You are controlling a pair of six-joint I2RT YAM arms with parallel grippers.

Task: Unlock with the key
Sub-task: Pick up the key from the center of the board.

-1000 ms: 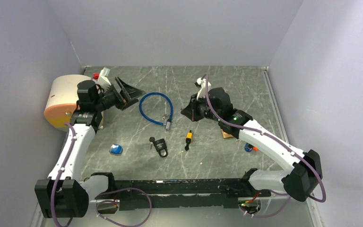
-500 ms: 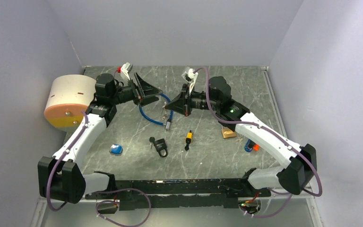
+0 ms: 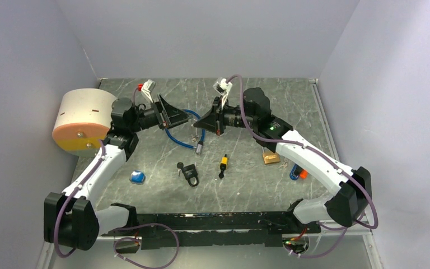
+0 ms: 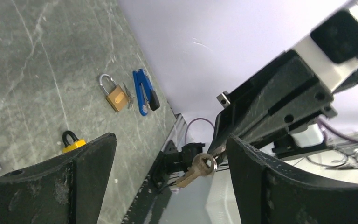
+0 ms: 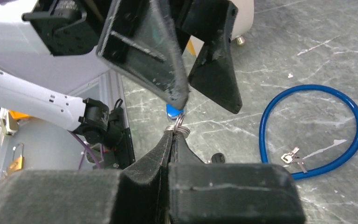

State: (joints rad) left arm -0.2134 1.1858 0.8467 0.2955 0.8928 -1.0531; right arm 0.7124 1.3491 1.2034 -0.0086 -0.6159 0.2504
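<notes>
A cream drum (image 3: 84,115) stands far left; a small blue block (image 3: 138,177) lies nearer

- A robotics lab test cell: plain lavender walls (image 3: 201,33) box in the grey marble-patterned table (image 3: 241,188) at 9, 12 and 3 o'clock.
- The white-and-black left arm (image 3: 98,168) and right arm (image 3: 313,159) are bolted to a black rail (image 3: 218,224) at 6 o'clock.
- A green status light (image 3: 272,128) glows on the right arm.

Soft, even light, faint shadows on the table (image 3: 246,185). Top view sharp. In the left wrist view the near fingers (image 4: 42,186) blur slightly (wall (image 4: 205,28) washes pale).
</notes>
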